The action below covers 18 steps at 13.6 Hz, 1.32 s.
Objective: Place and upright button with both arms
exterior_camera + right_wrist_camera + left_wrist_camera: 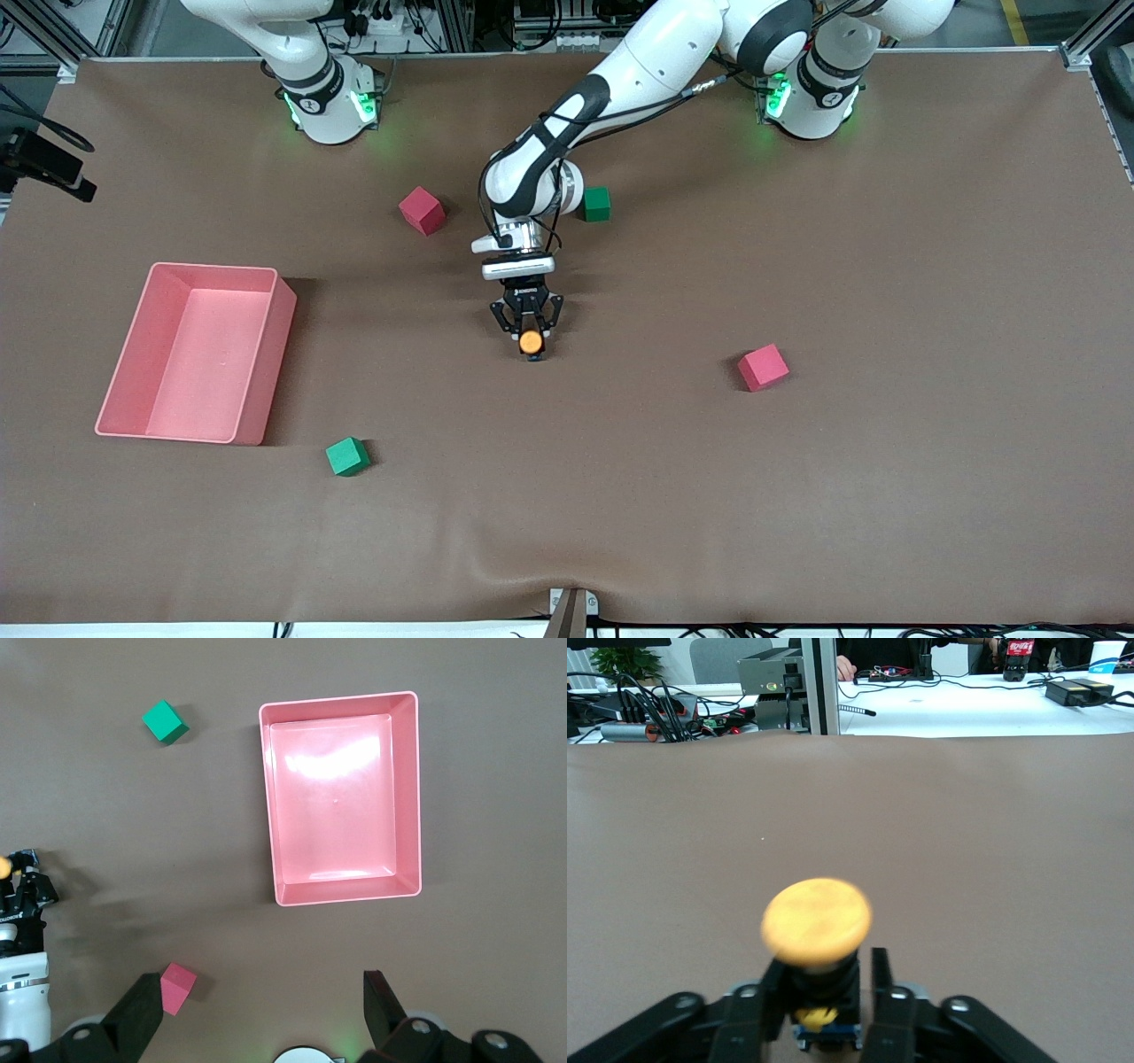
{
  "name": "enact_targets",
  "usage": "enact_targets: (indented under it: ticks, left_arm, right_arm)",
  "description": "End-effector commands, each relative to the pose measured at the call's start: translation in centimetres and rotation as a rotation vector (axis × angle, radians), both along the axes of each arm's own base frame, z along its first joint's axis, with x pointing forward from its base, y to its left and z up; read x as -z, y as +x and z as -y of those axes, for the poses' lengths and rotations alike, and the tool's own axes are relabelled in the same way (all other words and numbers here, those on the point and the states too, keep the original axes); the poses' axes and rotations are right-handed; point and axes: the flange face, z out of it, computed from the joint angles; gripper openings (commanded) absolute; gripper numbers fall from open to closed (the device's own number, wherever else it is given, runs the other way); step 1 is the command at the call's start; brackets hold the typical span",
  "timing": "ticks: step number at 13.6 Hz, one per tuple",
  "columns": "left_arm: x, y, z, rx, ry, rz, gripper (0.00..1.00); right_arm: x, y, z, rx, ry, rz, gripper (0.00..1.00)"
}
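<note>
— What's on the brown table point(886, 496), biggest first?

— The pink bin point(124, 390) toward the right arm's end. Then four foam cubes — two red point(422, 210) point(763, 367), two green point(596, 204) point(347, 456).

— And the arms?

— The left gripper point(530, 335) is low over the table's middle, opening around the button point(818, 921), orange cap pointing toward the front camera. The right gripper point(264, 1014) waits high above the bin, fingers point(139, 1014) spread apart.

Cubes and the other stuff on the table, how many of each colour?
Red cubes: 2
Green cubes: 2
Pink tray: 1
Orange button: 1, in the left gripper
Total: 6
</note>
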Motion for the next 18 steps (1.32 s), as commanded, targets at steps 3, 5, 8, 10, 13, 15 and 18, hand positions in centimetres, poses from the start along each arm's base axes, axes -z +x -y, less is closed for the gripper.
enact_targets:
  ticks: [3, 5, 8, 10, 13, 15, 18]
  left_arm:
    - [-1.2, -1.3, 2.2, -0.057, -0.101, -0.052, 1.00]
    - [-3.4, -1.3, 2.6, -0.121, -0.150, -0.091, 1.00]
    - [-7.7, -1.8, 3.6, -0.192, -0.197, -0.191, 1.00]
    - [-11.0, -1.6, 3.9, -0.226, -0.215, -0.239, 1.00]
    - [-15.6, -0.8, 3.8, -0.253, -0.241, -0.303, 1.00]
    - [-19.7, 1.4, 2.8, -0.290, -0.287, -0.356, 1.00]
    - [-27.2, 6.3, -0.8, -0.369, -0.399, -0.459, 1.00]
  right_arm:
    - [-0.3, -0.2, 0.3, 0.016, 0.008, 0.006, 1.00]
    - [-0.3, -0.2, 0.3, 0.016, 0.008, 0.006, 1.00]
    - [-0.3, -0.2, 0.3, 0.016, 0.008, 0.005, 1.00]
    - [-0.3, -0.2, 0.3, 0.016, 0.008, 0.006, 1.00]
    - [-0.3, -0.2, 0.3, 0.016, 0.008, 0.005, 1.00]
    - [-0.3, -0.2, 0.3, 0.016, 0.008, 0.005, 1.00]
    - [-0.3, -0.2, 0.3, 0.016, 0.008, 0.006, 1.00]
